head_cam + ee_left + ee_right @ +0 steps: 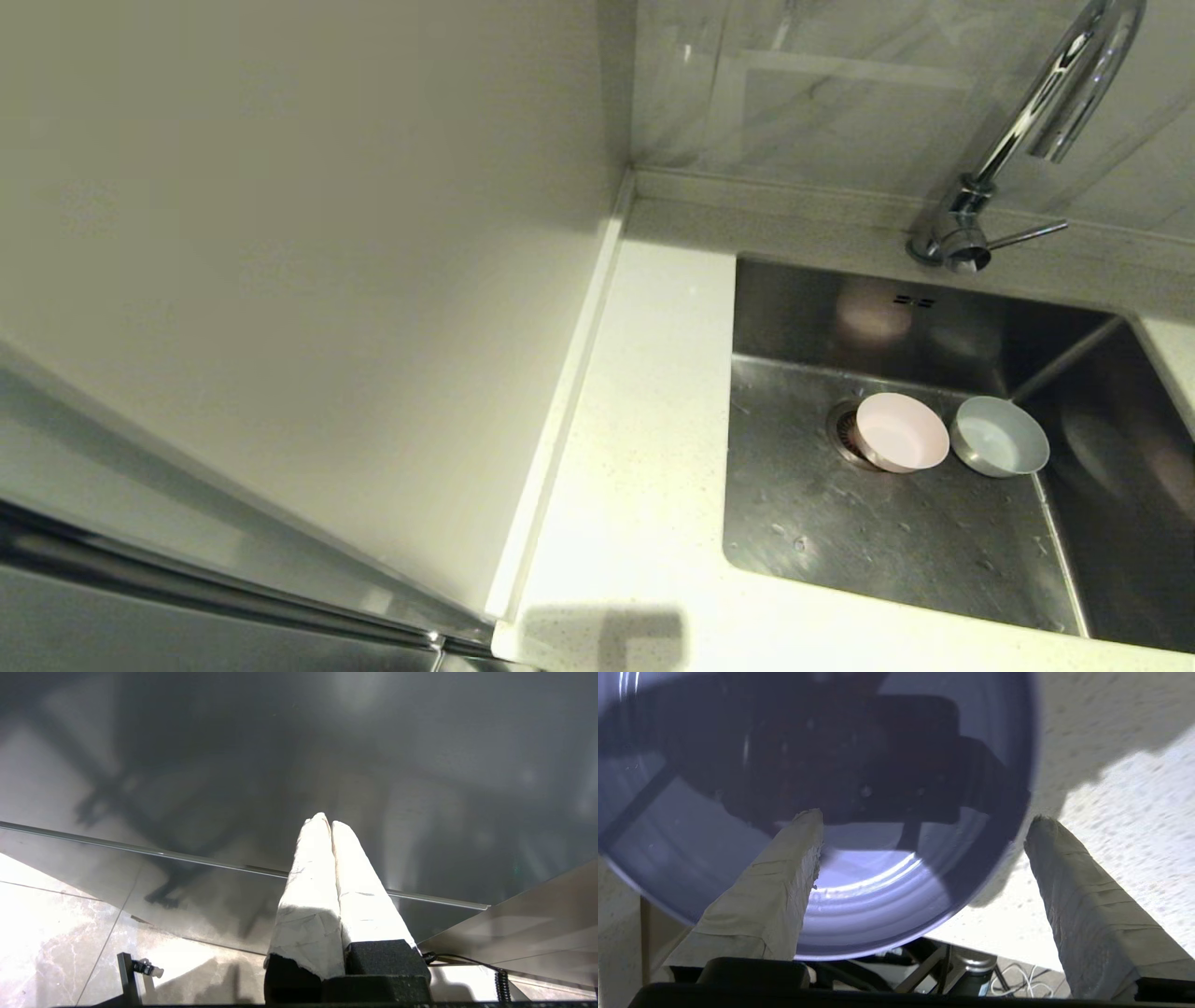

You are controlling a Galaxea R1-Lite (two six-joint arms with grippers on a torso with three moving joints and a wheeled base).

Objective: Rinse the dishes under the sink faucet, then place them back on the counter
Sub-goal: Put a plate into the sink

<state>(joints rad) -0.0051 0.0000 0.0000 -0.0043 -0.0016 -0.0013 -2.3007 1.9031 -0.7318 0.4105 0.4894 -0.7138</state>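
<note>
The pale pink bowl sits over the drain strainer in the steel sink, touching the light blue-grey bowl on its right. The chrome faucet arches above the basin, its lever pointing right. Neither gripper shows in the head view. In the right wrist view the lilac plate lies on the speckled counter and overhangs its edge. My right gripper is open, one finger over the plate and the other beside the rim. My left gripper is shut and empty, facing a steel panel.
A white counter strip runs left of the sink, bounded by a beige wall panel. Marble tiles back the faucet. A steel bar crosses the lower left. Cables on the floor show below the counter edge.
</note>
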